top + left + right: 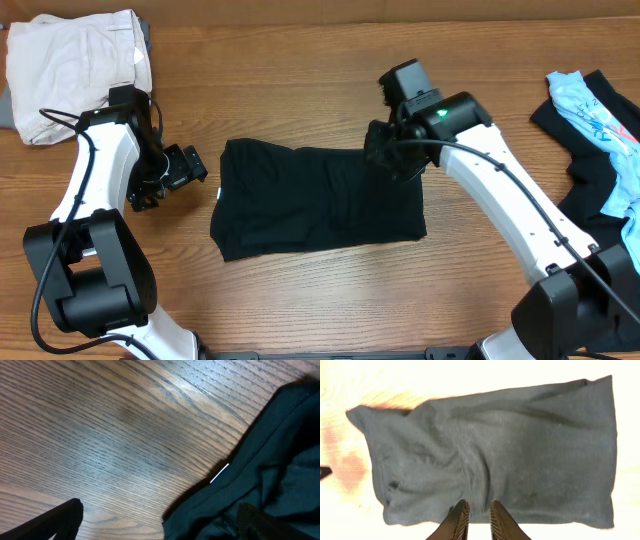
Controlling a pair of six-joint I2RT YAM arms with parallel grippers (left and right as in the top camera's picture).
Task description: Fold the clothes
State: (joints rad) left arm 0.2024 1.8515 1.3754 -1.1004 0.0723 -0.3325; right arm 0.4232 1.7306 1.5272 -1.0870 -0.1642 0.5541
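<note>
wood bench [300,80], black garment [320,200] spread at centre as a rough rectangle. left gripper [178,172] wide open, empty, just beside its left edge, probably placed to take a corner. right gripper [476,506] nearly closed over the opposite edge; hold on cloth: cannot tell.

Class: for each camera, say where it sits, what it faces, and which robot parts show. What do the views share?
Overhead: above the table, facing down on the black garment, with both arms, the left gripper and the right gripper in view.
Left wrist: low over the wood, facing the garment's edge; one finger shows clearly.
Right wrist: above the garment, looking down; two fingers show.
Shared: all three see the black garment.
</note>
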